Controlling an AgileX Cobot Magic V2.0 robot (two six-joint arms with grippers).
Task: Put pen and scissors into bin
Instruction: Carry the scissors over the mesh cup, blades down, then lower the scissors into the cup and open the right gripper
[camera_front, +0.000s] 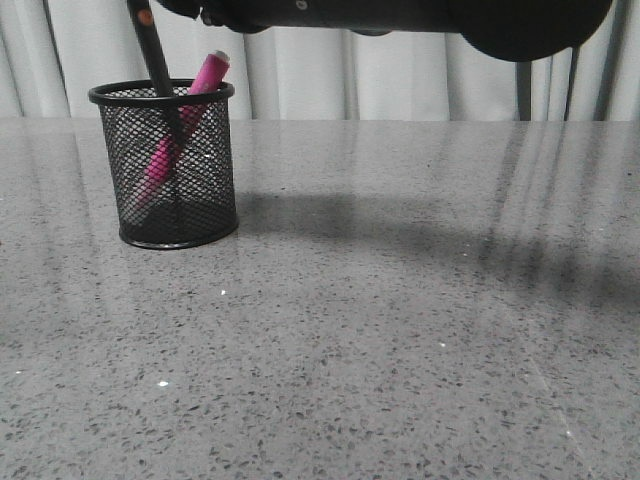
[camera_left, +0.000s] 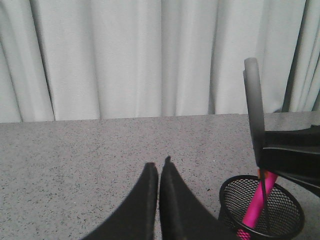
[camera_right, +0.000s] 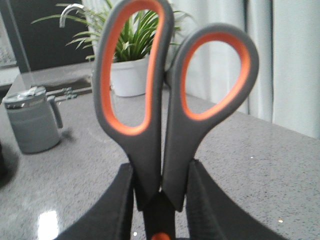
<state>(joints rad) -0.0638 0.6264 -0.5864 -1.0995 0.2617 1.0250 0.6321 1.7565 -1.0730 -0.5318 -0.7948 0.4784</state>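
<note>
Our right claw (camera_right: 160, 200) grips the scissors (camera_right: 170, 115) w/ blades pointing down into the mesh bin (camera_front: 170, 170), long axis near upright, just beside the pen (camera_front: 180, 125) leaning inside. Left claw (camera_left: 159, 170) is closed on nothing, above the desk (camera_front: 400, 330) near the bin.

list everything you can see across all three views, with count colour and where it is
pen: 1, magenta-pink with white tip, leaning inside the bin
scissors: 1, grey handles with orange-lined loops, blades down into the bin, handles clamped by the right gripper
bin: 1, black wire mesh, on the table at front-view left
table: 1, grey speckled, under everything
curtain: 1, white, behind the table
potted plant: 1, green in white pot, on the far surface in the right wrist view
mug: 1, grey with lid, near the plant
left gripper: 1, black, fingers together, holding nothing
right gripper: 1, black, above the bin
</note>
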